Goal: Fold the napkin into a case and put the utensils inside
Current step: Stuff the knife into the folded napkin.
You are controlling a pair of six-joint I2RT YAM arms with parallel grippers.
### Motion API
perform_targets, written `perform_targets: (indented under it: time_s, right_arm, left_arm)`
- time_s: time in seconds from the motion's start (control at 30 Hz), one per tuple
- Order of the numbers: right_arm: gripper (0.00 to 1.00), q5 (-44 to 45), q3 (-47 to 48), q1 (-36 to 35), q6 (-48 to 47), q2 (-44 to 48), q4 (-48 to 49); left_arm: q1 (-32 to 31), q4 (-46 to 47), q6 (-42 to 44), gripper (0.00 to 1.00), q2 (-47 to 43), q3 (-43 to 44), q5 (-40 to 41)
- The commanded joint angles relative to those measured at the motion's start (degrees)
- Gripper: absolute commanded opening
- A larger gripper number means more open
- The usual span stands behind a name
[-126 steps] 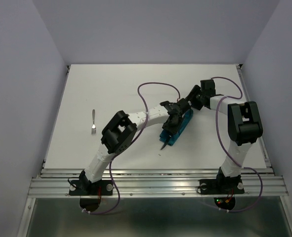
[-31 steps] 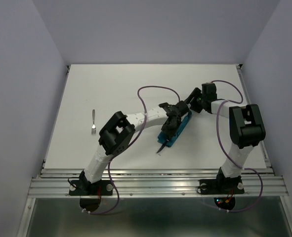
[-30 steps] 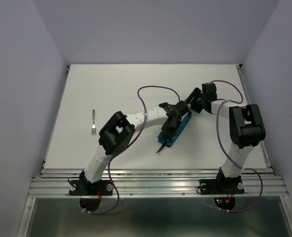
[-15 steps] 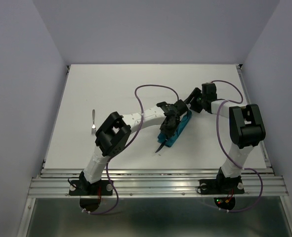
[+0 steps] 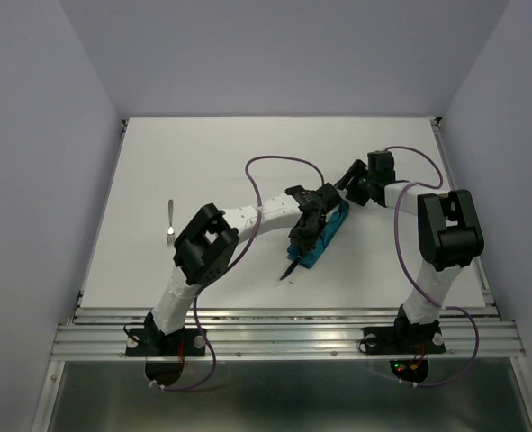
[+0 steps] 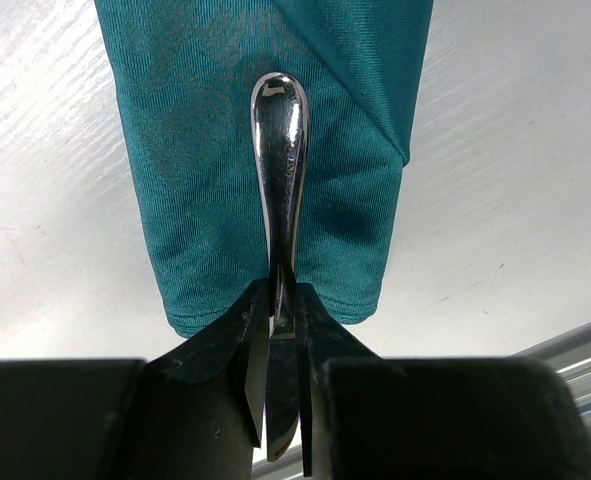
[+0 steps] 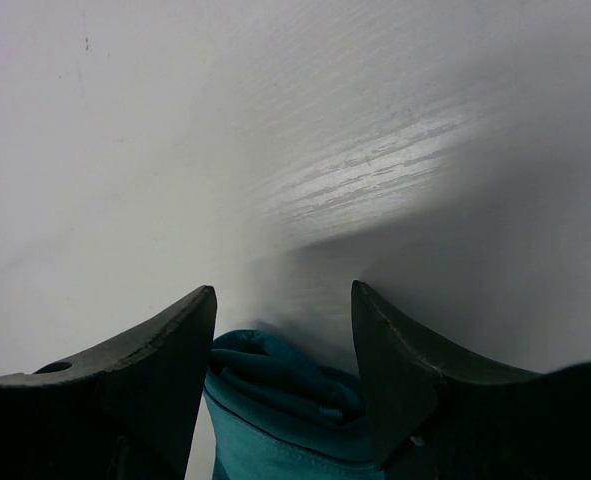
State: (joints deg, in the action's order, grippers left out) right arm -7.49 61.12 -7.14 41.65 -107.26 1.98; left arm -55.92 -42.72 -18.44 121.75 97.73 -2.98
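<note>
Overhead: the narrow folded teal cloth case (image 5: 330,227) lies right of centre on the white worktop (image 5: 202,162). Left wrist: my left pincer (image 6: 280,300) is pinching a slim silver metal utensil (image 6: 280,170) over it. Right wrist: my right pincer (image 7: 283,330) gapes around its end.

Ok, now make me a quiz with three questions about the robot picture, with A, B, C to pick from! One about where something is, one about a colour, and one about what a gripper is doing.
1. Where does the loose utensil lie?
A) on the bare table, over on the left
B) tucked inside the cloth
C) on the floor

2. What colour is the napkin?
A) red
B) teal
C) yellow

3. What is the left gripper doing?
A) standing wide open, empty
B) pinching a silver utensil over the napkin
C) squeezing a cup

Answers: 1 A, it lies alone on the white top; 2 B, the cloth is blue-green; 3 B, its fingers close on the shiny shaft.
</note>
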Motion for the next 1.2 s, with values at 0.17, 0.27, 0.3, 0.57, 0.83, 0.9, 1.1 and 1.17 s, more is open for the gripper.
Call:
perform_targets:
  time_s: [0.17,0.27,0.3,0.57,0.83,0.9,1.1,1.17]
  right_arm:
    - [0.62,0.6,-0.8,0.3,-0.3,-0.7,-2.7]
    - [0.63,0.5,-1.1,0.3,-0.3,-0.6,-2.7]
    - [0.63,0.5,-1.2,0.3,-0.3,-0.5,-2.7]
    - [0.62,0.0,-2.8,0.3,-0.3,0.7,-0.7]
    - [0.62,-1.4,-6.2,0.3,0.5,1.8,1.3]
    - [0.62,-1.3,-6.7,0.3,0.5,2.0,1.4]
    - [0.62,-1.7,-8.0,0.3,0.5,2.6,1.9]
    - [0.62,-1.7,-8.2,0.3,0.5,2.8,1.8]
  left_arm:
    - [-0.4,-2.9,1.7,0.0,0.8,2.2,-0.4]
    - [-0.3,-3.2,2.1,0.0,1.5,3.0,-0.8]
    - [-0.4,-3.4,2.1,0.0,1.9,3.5,-0.8]
    - [-0.5,-4.2,2.6,0.0,4.5,7.0,-1.4]
    - [-0.5,-5.2,3.0,0.0,6.1,10.8,-2.0]
    - [-0.5,-5.4,3.0,0.0,6.5,11.4,-2.1]
    - [-0.5,-5.4,2.7,0.0,7.5,13.6,-2.7]
    - [-0.5,-5.5,2.5,0.0,7.8,14.4,-3.0]
